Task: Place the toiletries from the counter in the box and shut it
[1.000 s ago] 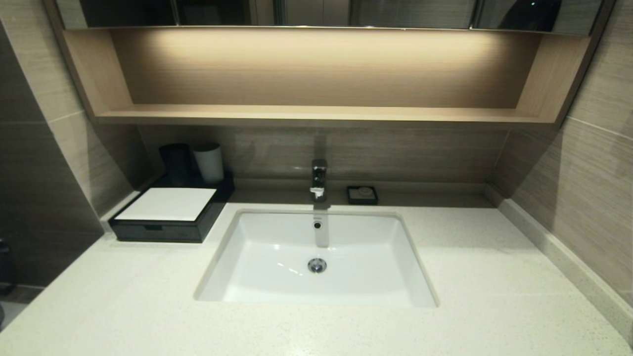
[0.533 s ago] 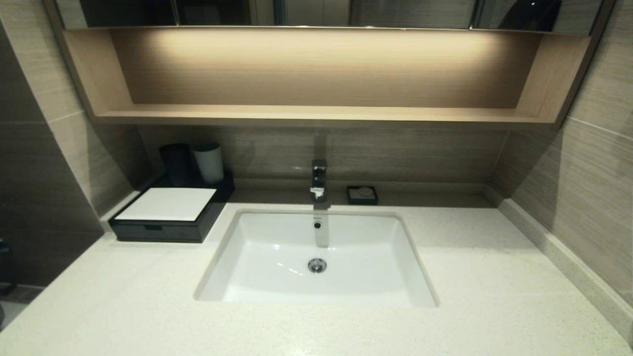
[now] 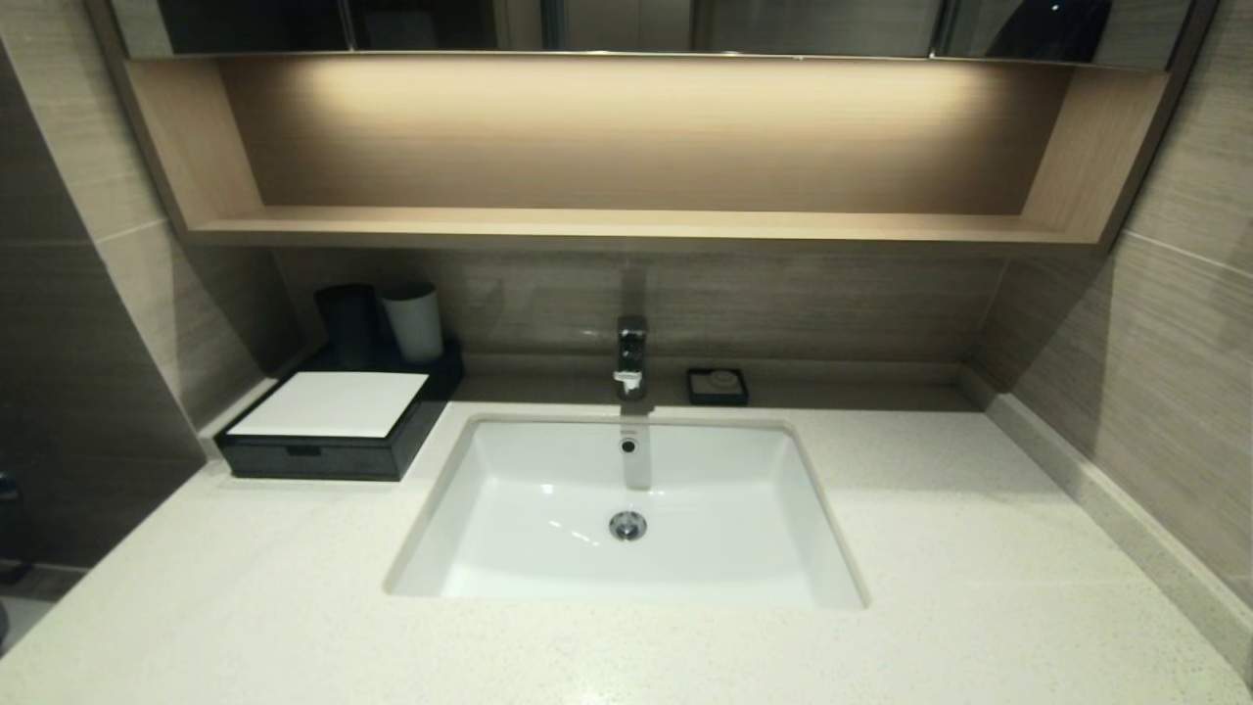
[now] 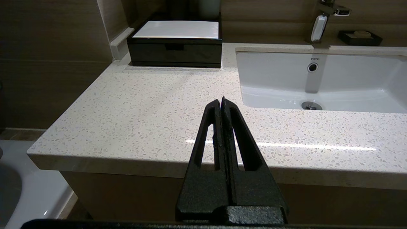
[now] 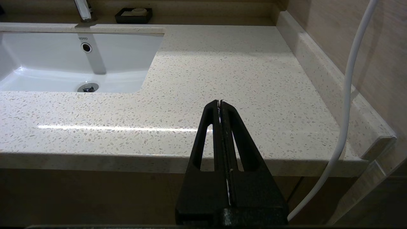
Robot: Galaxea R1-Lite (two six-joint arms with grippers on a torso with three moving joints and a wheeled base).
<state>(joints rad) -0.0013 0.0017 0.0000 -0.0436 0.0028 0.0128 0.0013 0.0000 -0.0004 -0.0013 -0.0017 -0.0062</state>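
- Left hand: fingers pressed flat together, holding nothing. It sits back off the near edge of the desk, low, aimed across it.
- Right hand: fingers likewise pressed together, empty, back off the near edge on the other side of the basin.
- Neither hand shows in the head view; both arms judged parked.
- Box: far ahead of the left hand and a little toward its outer side, at the back corner of the desk. Drawer front flush with the body, notch pull visible, white sheet lying on top. Reads as closed.
- Toiletries: none visible on the desk in any view. Speckled surface ahead of both hands is bare of sachet or wrapped packets. Whether they lie inside the box cannot be seen; the drawer hides its contents.
- Other items: two cups behind the box, faucet, soap dish well ahead of the right hand, white cable beside it.
- Judgement: task appears finished. Items off the desk, drawer shut, hands withdrawn. Nothing evidently left to do.
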